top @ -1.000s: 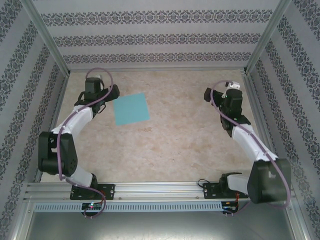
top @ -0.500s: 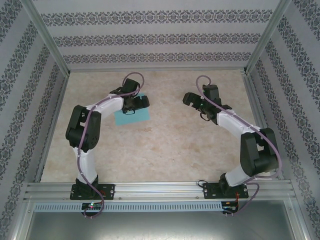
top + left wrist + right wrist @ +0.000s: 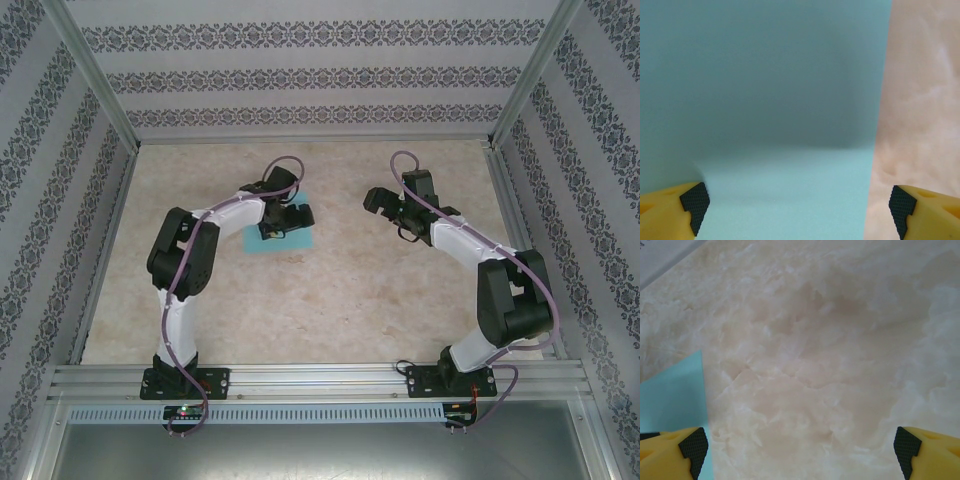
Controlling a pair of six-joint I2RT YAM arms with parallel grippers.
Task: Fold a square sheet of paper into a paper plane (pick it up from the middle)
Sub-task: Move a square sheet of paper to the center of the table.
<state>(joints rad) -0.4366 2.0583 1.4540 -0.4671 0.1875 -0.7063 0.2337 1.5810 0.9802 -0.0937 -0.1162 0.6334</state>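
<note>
**Item: square sheet of paper** (image 3: 254, 239). Thin, plain turquoise. It lies flat on the tabletop (image 3: 330, 300), in the far half and left of centre. No crease shows on it in any view. In the top view it is partly covered by the left gripper. In the left wrist view the sheet (image 3: 780, 100) spans most of the frame, with its straight right edge against bare tabletop (image 3: 925, 100).

**Left gripper** (image 3: 287, 218). It sits directly over the sheet with its jaws spread wide and nothing held between them. In its wrist view the gripper (image 3: 797, 205) has one black pad over the paper and the other past the paper's right edge. Whether the pads touch the sheet cannot be told.

**Right gripper** (image 3: 390, 214). It is to the right of the sheet and apart from it, pointing towards it. The jaws are fully spread and hold nothing. In its wrist view the gripper (image 3: 797, 445) is over bare tabletop (image 3: 830, 340), and a corner of the sheet (image 3: 670, 400) lies beside the left finger.

**Tabletop.** Beige with a marbled pattern.

**Enclosure.** Patterned wall panels (image 3: 300, 75) stand on three sides. A metal rail (image 3: 320, 380) runs along the near edge and carries both arm bases.
</note>
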